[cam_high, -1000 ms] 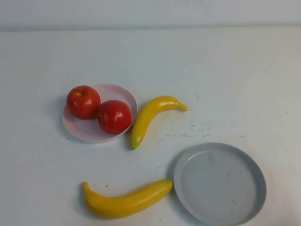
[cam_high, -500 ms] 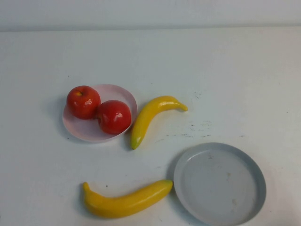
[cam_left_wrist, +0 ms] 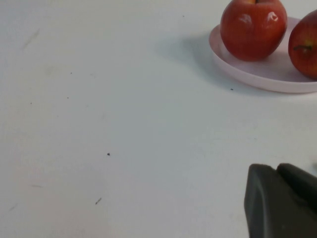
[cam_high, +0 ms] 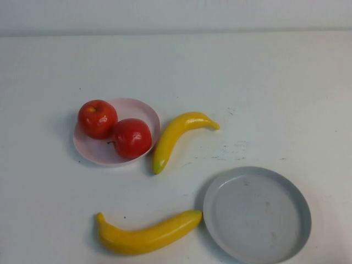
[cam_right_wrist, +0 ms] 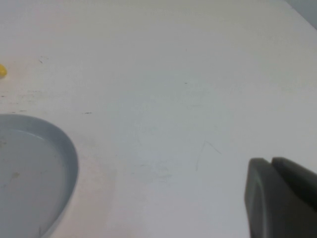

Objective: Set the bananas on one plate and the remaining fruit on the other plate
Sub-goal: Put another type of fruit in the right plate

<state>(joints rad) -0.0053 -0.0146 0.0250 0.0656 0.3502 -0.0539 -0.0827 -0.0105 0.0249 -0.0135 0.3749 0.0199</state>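
Bananas first: the thicker banana is lying on the white tabletop at the near edge, its greenish tip just beside the rim of the grey-blue plate, though whether they are touching I cannot tell. The slimmer banana is lying just beside the pale pink plate, on its right. Both red apples are sitting on that pink plate, touching each other.

The high view is showing no arm at all; only the wrist cameras are giving us the grippers. The left gripper is hanging low over bare tabletop, fingers pressed together, with the pink plate and the apples ahead of it. The right gripper is likewise pressed together and holding nothing, with the grey-blue plate's rim off to one side and a sliver of yellow peeking at the frame edge.
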